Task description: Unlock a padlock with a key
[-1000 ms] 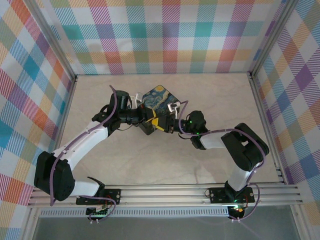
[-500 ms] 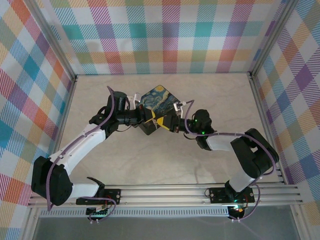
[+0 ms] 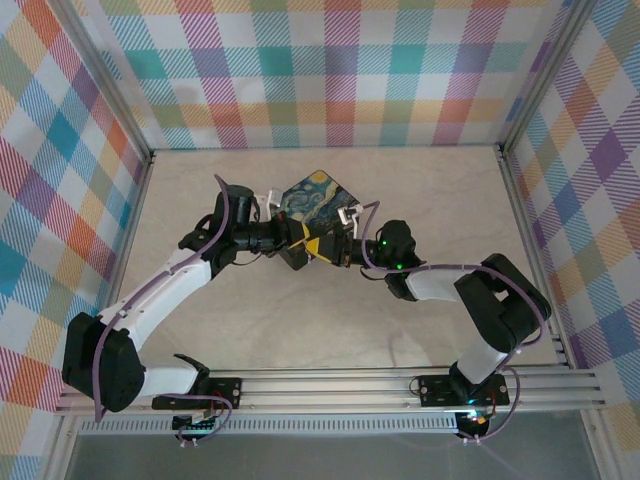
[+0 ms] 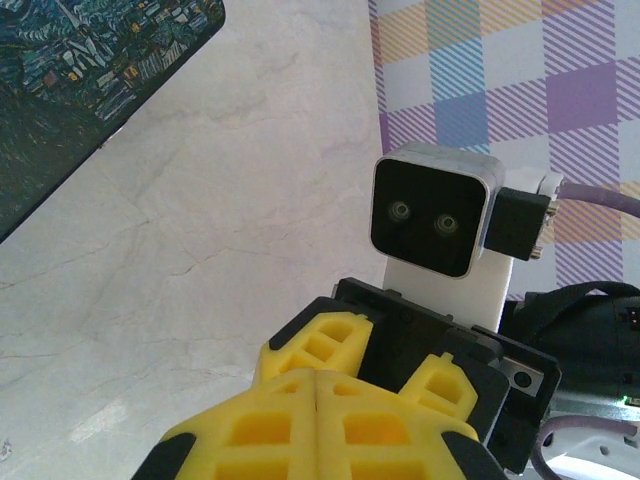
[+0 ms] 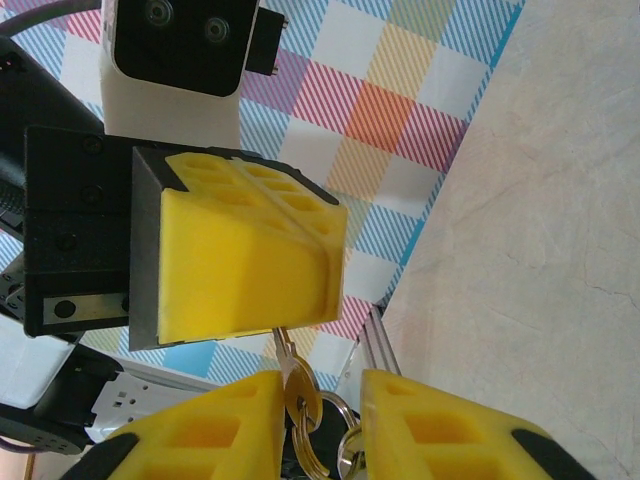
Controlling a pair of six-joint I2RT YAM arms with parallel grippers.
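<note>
My left gripper (image 3: 308, 243) is shut, its yellow fingers (image 4: 318, 400) pressed flat together. In the right wrist view the key (image 5: 303, 400) hangs from under those shut fingers (image 5: 250, 250): a thin silver blade, a round head and split rings below. My right gripper (image 5: 322, 392) faces the left one tip to tip (image 3: 333, 248). Its jaws stand apart with the key's head between them, close against the left-hand finger and clear of the other. The padlock is out of view.
A black box with a painted night-sky lid (image 3: 315, 195) sits on the table just behind the two grippers, its corner also in the left wrist view (image 4: 90, 70). Checked walls and a metal frame (image 3: 530, 230) enclose the marble tabletop (image 3: 300, 320).
The right arm swung out to the right, then came back in toward the left gripper. Its jaws have narrowed around the key. The left gripper stayed shut in place.
</note>
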